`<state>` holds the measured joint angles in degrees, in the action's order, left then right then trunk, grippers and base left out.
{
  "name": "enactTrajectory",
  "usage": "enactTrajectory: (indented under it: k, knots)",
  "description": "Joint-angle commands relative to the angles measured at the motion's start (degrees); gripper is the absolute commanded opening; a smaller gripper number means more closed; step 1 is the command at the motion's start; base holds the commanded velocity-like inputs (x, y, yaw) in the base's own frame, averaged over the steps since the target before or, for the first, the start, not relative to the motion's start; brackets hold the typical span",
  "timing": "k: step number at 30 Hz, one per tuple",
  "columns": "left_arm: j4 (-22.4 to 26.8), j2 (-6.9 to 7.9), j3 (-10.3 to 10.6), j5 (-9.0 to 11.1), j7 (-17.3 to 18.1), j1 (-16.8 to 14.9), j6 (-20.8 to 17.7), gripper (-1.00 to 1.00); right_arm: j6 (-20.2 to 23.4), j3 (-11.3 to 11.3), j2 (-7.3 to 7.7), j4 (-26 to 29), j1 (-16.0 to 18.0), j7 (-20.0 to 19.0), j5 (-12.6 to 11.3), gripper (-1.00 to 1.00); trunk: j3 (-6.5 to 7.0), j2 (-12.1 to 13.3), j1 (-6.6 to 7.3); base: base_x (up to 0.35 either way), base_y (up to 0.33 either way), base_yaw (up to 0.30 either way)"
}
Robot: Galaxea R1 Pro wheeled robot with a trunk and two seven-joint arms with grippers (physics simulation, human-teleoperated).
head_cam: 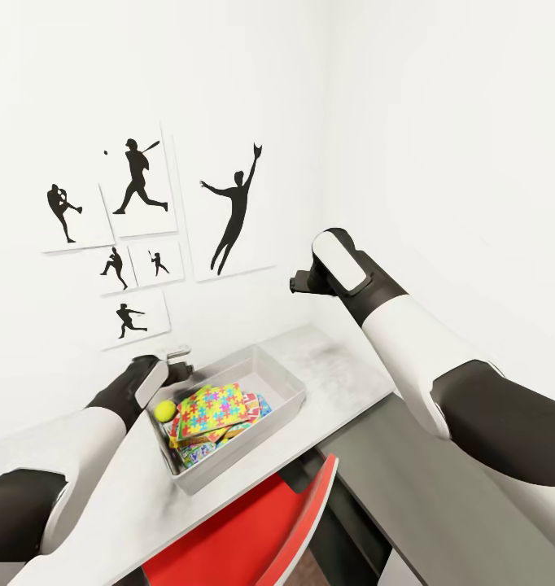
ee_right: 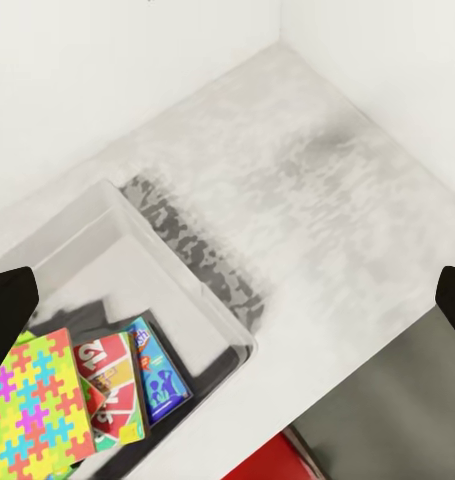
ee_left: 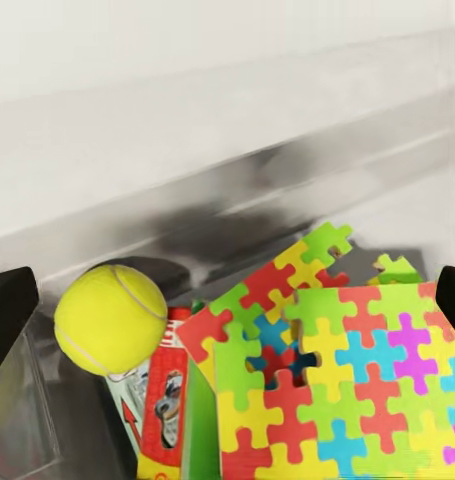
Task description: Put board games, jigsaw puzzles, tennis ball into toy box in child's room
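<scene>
Looking down from the head view, you have the left gripper (head_cam: 173, 362) hanging at the toy box's (head_cam: 287, 381) far-left corner, forearm angled in from the lower left; its jaws' state cannot be told here. Right arm (head_cam: 391, 325) raised and bent, its gripper (head_cam: 303, 282) held high over the table (head_cam: 343, 366), well apart from the box. Contents of the box: tennis ball (head_cam: 164, 409), a jigsaw puzzle (head_cam: 208, 406) on top, board games (head_cam: 257, 404) beneath. Red chair (head_cam: 253, 521) below the table edge; silhouette pictures (head_cam: 139, 175) on the white wall.

Left wrist view: jaws apart and empty, dark tips at both edges; tennis ball (ee_left: 111, 318) beside two overlapping jigsaw puzzles (ee_left: 327, 390), a printed board game (ee_left: 162, 400) under them.

Right wrist view: jaws apart, holding nothing, above the pale table (ee_right: 317, 180). Toy box (ee_right: 202, 300) holds a jigsaw puzzle (ee_right: 37, 410) and board games (ee_right: 127, 385). Dark grey lower section (ee_right: 397, 420) adjoins.
</scene>
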<state>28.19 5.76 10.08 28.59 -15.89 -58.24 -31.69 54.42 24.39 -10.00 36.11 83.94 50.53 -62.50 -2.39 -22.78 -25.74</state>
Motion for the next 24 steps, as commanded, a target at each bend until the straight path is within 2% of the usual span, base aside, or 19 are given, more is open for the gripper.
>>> enactTrajectory:
  k: [1, 7, 24]
  knots:
    - [0.1, 0.16, 0.4, 0.6, 0.7, -0.1, -0.3, 1.00, 0.0, 0.2, 0.00, 0.0, 0.1, 0.6, -0.5, 1.00, -0.14, -0.1, -0.04, 0.000, 0.000, 0.000]
    - [0.1, 0.32, 0.3, 0.3, 4.5, -0.1, -1.2, 1.00, -0.1, 0.4, 0.00, 0.0, 0.0, 0.5, -0.5, 1.00, -0.14, -0.1, -0.04, 0.000, 0.000, 0.000]
    - [0.1, 0.44, 0.3, 0.2, 4.7, 0.0, -1.4, 1.00, -0.1, 0.6, 0.00, 0.0, 0.0, 0.5, -0.5, 1.00, -0.14, -0.1, -0.04, 0.000, 0.000, 0.000]
